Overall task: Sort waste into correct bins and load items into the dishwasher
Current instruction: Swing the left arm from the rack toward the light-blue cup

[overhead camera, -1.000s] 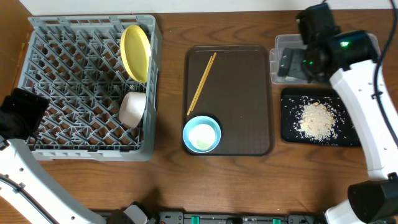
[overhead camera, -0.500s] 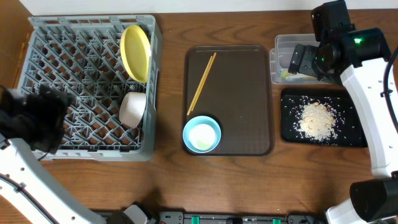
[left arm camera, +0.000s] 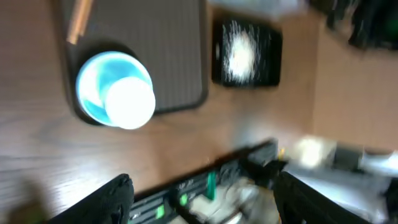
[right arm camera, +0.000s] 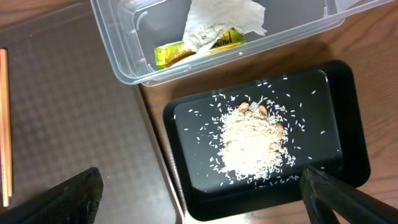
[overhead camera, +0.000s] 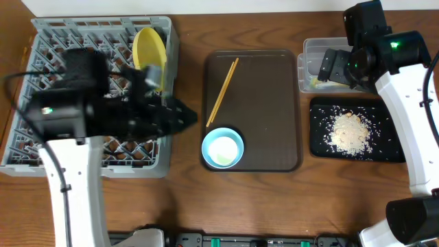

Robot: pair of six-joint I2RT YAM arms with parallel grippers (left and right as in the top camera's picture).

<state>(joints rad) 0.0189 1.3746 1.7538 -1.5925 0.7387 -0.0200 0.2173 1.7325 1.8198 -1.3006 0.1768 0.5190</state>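
My left gripper (overhead camera: 184, 116) reaches right over the grey dish rack (overhead camera: 41, 41), its tip near the blue bowl (overhead camera: 222, 148). In the blurred left wrist view the fingers (left arm camera: 205, 199) are wide open and empty, and the blue bowl (left arm camera: 99, 93) holds a whitish round thing. A yellow plate (overhead camera: 149, 48) stands in the rack. Chopsticks (overhead camera: 223, 89) lie on the brown tray. My right gripper (right arm camera: 205, 199) is open and empty over the clear tub behind the black tray (right arm camera: 323, 106) of rice (right arm camera: 249, 143). The clear tub (right arm camera: 124, 56) holds the yellow wrapper (right arm camera: 180, 51) and white paper (right arm camera: 221, 18).
The dark brown serving tray (overhead camera: 267, 103) lies mid-table between the rack and the bins. The clear tub (overhead camera: 309, 51) stands behind the black tray (overhead camera: 319, 147) at the right. My left arm covers the rack's front left and middle.
My left arm has swung from the table's left edge rightward across the rack toward the blue bowl. My right arm shifted slightly right, then held still.
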